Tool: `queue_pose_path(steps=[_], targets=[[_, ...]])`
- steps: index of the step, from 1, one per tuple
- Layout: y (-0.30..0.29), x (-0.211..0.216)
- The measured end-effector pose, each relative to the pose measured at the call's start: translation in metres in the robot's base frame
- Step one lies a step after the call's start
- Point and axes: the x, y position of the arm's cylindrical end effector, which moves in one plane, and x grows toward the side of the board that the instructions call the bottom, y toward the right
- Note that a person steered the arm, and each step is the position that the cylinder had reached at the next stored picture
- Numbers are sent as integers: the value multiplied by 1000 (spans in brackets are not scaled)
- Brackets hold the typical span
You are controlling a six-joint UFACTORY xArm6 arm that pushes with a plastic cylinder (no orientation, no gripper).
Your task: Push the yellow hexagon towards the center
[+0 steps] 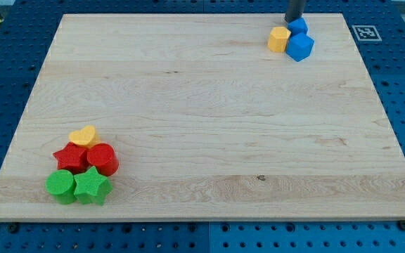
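Note:
The yellow hexagon (279,39) lies near the view's top right of the wooden board (202,119). Two blue blocks touch it on its right: a smaller one (298,27) behind and a larger one (300,47) in front. My tip (293,20) comes down from the view's top edge, just behind the smaller blue block and up-right of the yellow hexagon; its very end is partly hidden behind that block.
At the view's bottom left is a cluster: a yellow heart (84,135), a red star (71,158), a red cylinder (103,159), a green cylinder (60,186) and a green star (91,186). A marker tag (365,32) sits off the board's top right corner.

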Motion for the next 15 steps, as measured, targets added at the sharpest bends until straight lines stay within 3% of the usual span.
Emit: queue_pose_path(steps=[3,5,6,8,10,11,13,15], targets=[[-50,41],[-45,-28],[-6,-22],[7,40],[-62,77],[-79,98],[-87,100],[-136,144]])
